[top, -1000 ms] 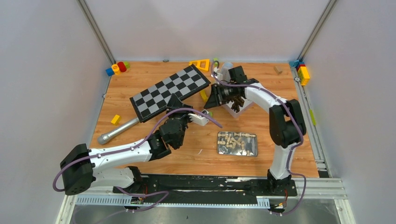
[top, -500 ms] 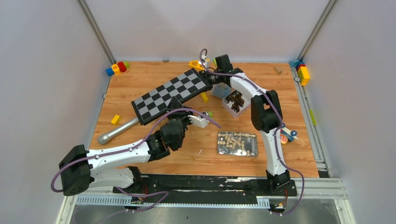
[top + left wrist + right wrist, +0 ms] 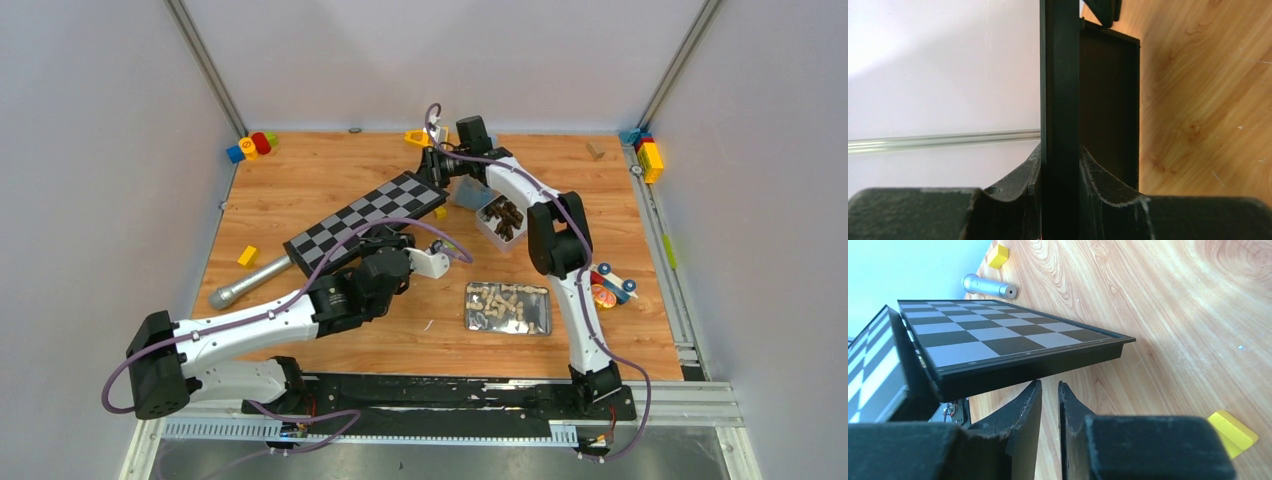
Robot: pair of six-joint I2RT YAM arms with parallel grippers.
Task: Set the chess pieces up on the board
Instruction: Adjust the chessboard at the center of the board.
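— What do we see nearest?
— A tin [image 3: 549,300] of pale pieces [image 3: 505,303]; beyond it, a tub [image 3: 492,234] of dark pieces [image 3: 505,213].
— And our board [image 3: 365,218]?
— Checkered, black-rimmed, tilted off the worktop [image 3: 330,160]. Our left gripper [image 3: 1060,155] clamps its near edge. The right gripper [image 3: 1048,385] is at the far edge, a slit apart and empty.

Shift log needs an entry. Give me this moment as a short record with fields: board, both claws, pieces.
board: checkered, its two halves at an angle, not laid flat
left claw: shut on the board's edge
right claw: at the board's far end, slim gap, nothing between its fingers
pale pieces: heaped in the metal tin, none on the board
dark pieces: in the white box
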